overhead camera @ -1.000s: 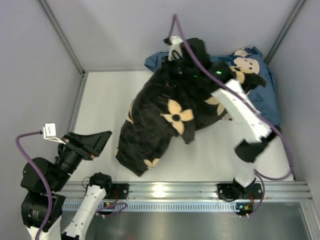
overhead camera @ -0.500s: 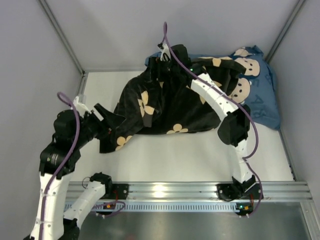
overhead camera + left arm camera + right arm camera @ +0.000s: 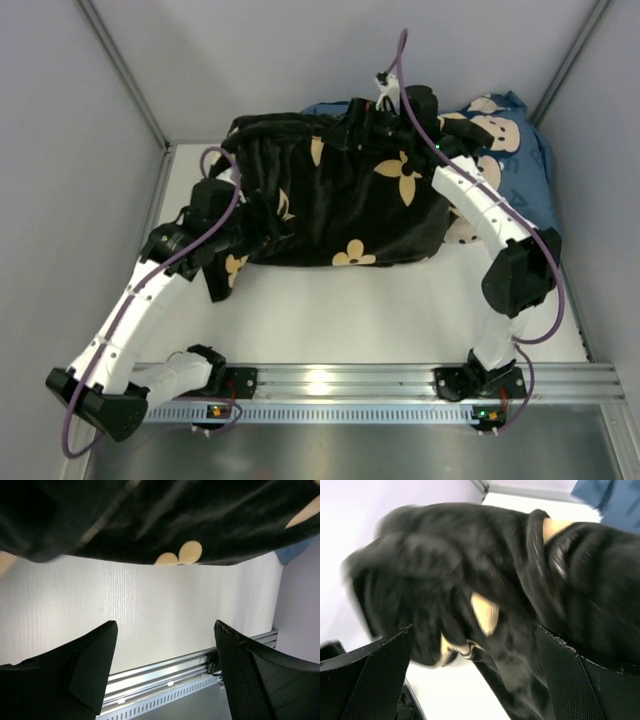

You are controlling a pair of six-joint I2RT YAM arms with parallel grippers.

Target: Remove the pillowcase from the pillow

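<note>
The black pillowcase (image 3: 340,205) with tan flowers lies limp and empty on the white table, toward the back. The pillow is out of it, in view at the back right. My left gripper (image 3: 258,222) is at the pillowcase's left edge. In the left wrist view it (image 3: 165,645) stands open with only bare table between the fingers (image 3: 90,665), and the black fabric (image 3: 165,520) hangs across the top. My right gripper (image 3: 365,125) is over the pillowcase's back edge. In the right wrist view it (image 3: 475,650) is open, with the blurred black fabric (image 3: 510,595) just beyond its fingers (image 3: 585,675), not pinched.
The blue pillow (image 3: 515,175) with cartoon mice lies at the back right, partly under the pillowcase. Grey walls close in the table on the left, back and right. A metal rail (image 3: 330,382) runs along the near edge, by the arm bases.
The right gripper has opened and let go of the pillowcase, which has dropped from a raised bunch to lie spread on the table. The left arm has swung in to its left edge.
</note>
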